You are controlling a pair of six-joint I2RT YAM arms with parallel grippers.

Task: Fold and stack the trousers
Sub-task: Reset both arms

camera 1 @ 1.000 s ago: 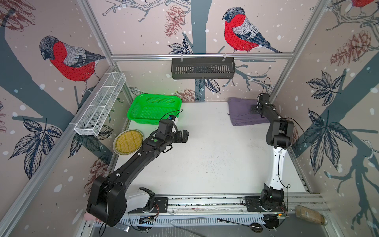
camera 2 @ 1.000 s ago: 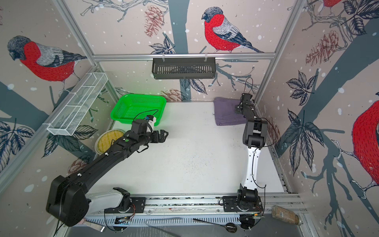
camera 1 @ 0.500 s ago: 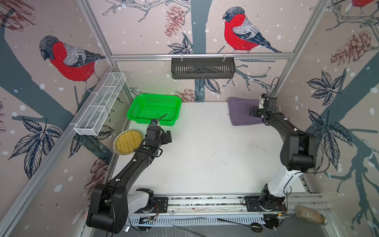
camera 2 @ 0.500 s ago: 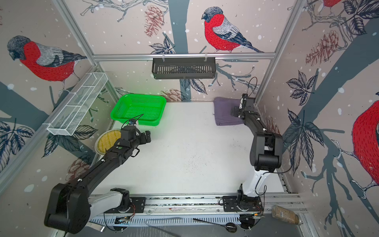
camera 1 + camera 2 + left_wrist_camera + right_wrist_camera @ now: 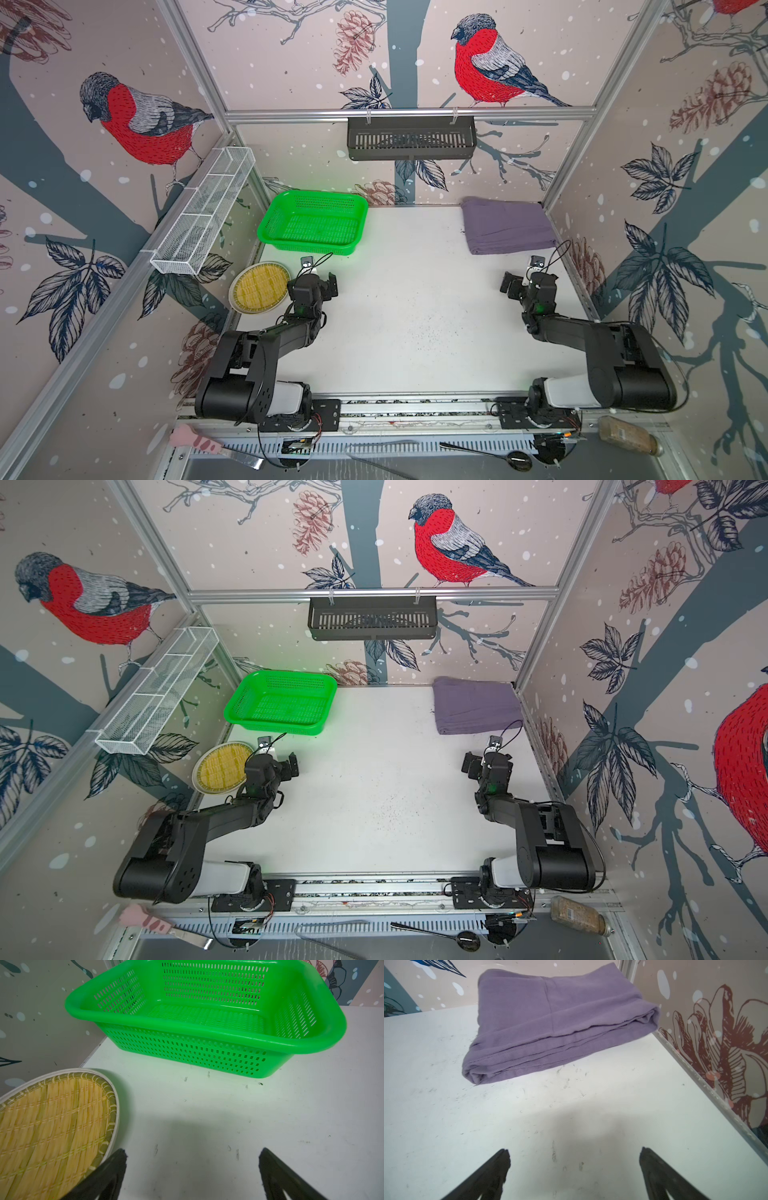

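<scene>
The trousers (image 5: pixel 507 226) (image 5: pixel 476 706) lie folded into a flat purple-grey bundle in the far right corner of the white table, against both walls. The right wrist view shows the stacked layers of the trousers (image 5: pixel 556 1022) resting free. My right gripper (image 5: pixel 515 286) (image 5: pixel 473 766) (image 5: pixel 574 1153) hovers open over bare table, well in front of them, holding nothing. On the left side my left gripper (image 5: pixel 322 286) (image 5: pixel 286 766) (image 5: pixel 192 1153) is open too, empty, beside the bamboo tray.
A green basket (image 5: pixel 307 248) (image 5: pixel 207 1032) stands empty at the far left. A round bamboo tray (image 5: pixel 259 286) (image 5: pixel 52 1115) lies at the left edge. A black basket (image 5: pixel 411 139) and a white wire rack (image 5: pixel 203 216) hang on the walls.
The right gripper has drawn back from the trousers toward the front, leaving them folded in the corner. The left arm has pulled back to the left, near the bamboo tray.
</scene>
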